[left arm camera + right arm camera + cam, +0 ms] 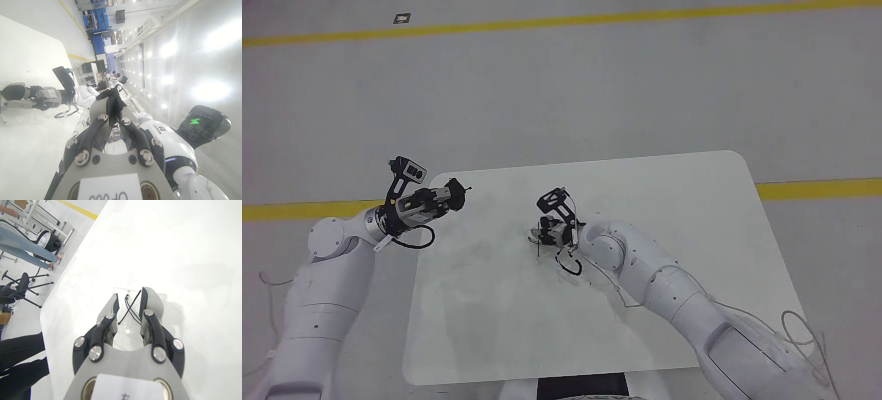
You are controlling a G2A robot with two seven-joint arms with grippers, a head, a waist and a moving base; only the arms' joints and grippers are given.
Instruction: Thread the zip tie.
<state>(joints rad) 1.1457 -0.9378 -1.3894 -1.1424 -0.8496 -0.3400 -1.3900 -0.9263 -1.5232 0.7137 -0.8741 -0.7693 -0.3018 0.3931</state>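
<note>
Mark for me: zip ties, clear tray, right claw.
zip ties (129, 308): right wrist view, where the two black ties cross.
clear tray (122, 291): right wrist view, bare patch near its edge.
right claw (129, 291): right wrist view, midway between its open fingertips.

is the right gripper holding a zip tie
No, the right gripper has its jaws open above the zip ties on a clear tray.

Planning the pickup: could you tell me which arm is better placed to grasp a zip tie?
Probably right: the right gripper hangs open over the zip ties in the clear tray; the left gripper is shut at the table's edge.
</note>
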